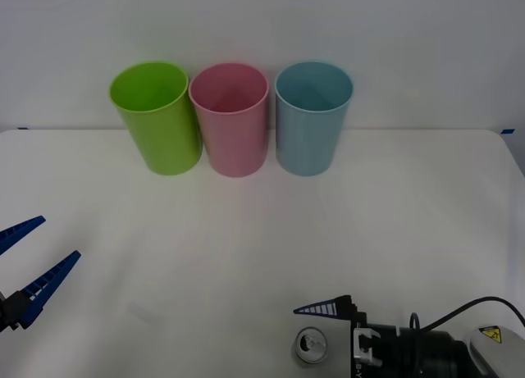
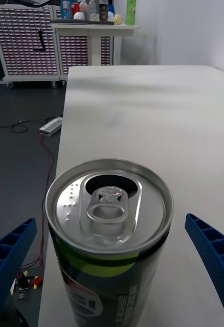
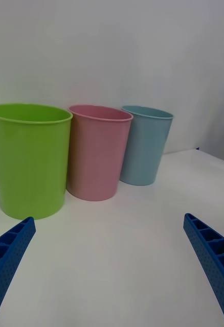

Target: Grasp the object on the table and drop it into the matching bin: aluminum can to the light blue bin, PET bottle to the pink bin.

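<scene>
The right gripper (image 2: 112, 265) is straddling the aluminum can (image 2: 109, 225) with fingers spread, not yet clamping; closing off-centre risks tipping it, while the left gripper (image 1: 29, 271) is idling released

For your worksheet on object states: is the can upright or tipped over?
Upright: the aluminum can stands on the table, its silver top and pull tab facing up.

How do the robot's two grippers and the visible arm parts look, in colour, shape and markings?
Both grippers have blue, ribbed, tapering fingers. The left gripper sits on a dark mount. The right gripper sits on a black, cylindrical wrist with white lettering, a black cable and a yellow warning sticker on grey housing.
</scene>
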`<act>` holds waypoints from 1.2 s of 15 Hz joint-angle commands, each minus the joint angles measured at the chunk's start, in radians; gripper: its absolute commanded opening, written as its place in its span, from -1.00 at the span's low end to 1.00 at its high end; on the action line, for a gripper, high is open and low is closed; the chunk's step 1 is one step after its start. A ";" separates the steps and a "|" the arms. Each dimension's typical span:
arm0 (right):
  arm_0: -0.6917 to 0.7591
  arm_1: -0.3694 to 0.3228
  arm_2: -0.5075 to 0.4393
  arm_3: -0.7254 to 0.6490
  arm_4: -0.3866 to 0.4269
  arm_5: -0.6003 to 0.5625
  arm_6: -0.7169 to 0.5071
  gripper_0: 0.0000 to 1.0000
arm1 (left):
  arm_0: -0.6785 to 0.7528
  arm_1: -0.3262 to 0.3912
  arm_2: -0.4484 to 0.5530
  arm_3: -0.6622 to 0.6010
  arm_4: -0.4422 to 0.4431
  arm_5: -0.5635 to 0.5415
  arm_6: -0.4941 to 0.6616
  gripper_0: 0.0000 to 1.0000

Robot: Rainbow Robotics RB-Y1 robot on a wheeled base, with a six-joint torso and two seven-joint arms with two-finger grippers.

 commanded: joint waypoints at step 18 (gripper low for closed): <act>0.000 0.000 0.004 -0.002 -0.021 0.028 0.029 -1.00 | 0.000 0.000 0.000 0.000 0.000 0.000 0.000 1.00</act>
